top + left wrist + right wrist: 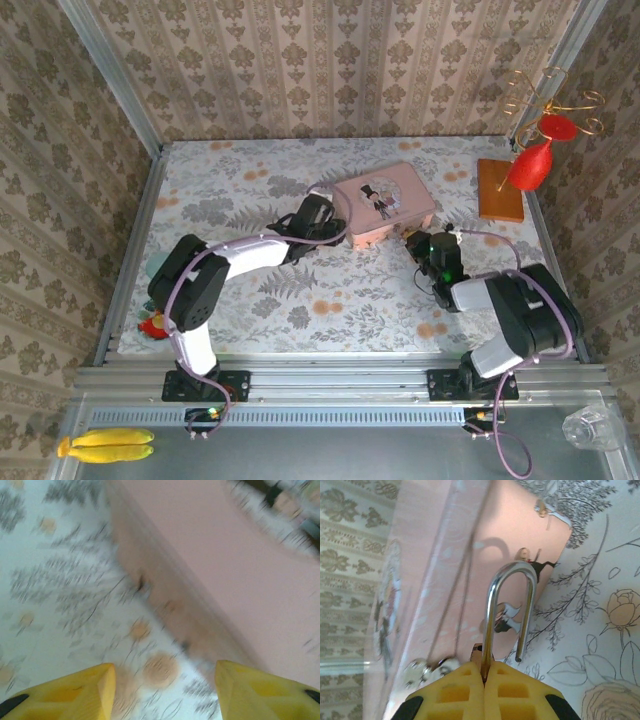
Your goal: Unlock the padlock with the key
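Padlock held up beside a pink tin on the desk, apparently unlocked.
On the flowered desk (pixel 250 300), just beside the pink tin (pixel 385 205), the left tool (pixel 164 672) gapes empty. The right tool (pixel 485 667) pinches the padlock (pixel 492 610). Its shackle (pixel 515 569) shows one free end. The brass body is mostly hidden in the grip, no key is identifiable, and the left wrist view is blurred.

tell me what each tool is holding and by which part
The right tool is shut on the padlock, pinching it low down, where one leg of its silver loop enters the fingers. The left tool is open, holding nothing.
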### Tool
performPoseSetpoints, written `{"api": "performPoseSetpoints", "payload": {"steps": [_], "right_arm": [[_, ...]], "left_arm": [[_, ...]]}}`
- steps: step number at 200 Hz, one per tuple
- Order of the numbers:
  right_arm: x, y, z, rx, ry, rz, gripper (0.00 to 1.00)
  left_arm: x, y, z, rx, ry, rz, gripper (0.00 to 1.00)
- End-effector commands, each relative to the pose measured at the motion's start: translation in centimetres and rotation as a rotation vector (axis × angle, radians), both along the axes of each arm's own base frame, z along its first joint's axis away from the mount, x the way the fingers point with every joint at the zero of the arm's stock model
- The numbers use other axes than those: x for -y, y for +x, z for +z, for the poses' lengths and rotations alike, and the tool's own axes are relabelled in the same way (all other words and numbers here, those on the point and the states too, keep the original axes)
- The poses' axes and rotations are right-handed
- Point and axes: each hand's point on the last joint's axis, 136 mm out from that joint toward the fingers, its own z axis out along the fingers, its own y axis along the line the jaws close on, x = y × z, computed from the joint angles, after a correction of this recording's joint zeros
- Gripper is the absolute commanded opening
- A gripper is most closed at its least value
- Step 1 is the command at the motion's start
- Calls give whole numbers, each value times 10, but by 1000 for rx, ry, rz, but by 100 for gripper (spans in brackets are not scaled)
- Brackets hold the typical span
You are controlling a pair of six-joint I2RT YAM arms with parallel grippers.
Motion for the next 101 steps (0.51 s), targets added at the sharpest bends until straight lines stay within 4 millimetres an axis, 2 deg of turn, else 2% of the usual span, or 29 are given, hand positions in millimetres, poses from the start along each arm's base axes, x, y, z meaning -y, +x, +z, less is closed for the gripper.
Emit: {"api": "performPoseSetpoints", "payload": {"steps": [1, 23, 53, 84, 101], "right_arm": [[-8, -21, 4, -46, -117, 134, 0], [-15, -46, 7, -83, -150, 222, 0], [-22, -76, 0, -131, -151, 310, 0], [-36, -92, -2, -158, -139, 426, 0], [-47, -99, -9, -185, -120, 494, 0]], "left_arm": [[-17, -14, 3, -49, 45, -32, 59], [-24, -21, 10, -25, 58, -47, 62], [-47, -35, 10, 23, 38, -36, 64], [-75, -48, 8, 106, 69, -45, 65], [-82, -55, 13, 153, 52, -88, 65]]}}
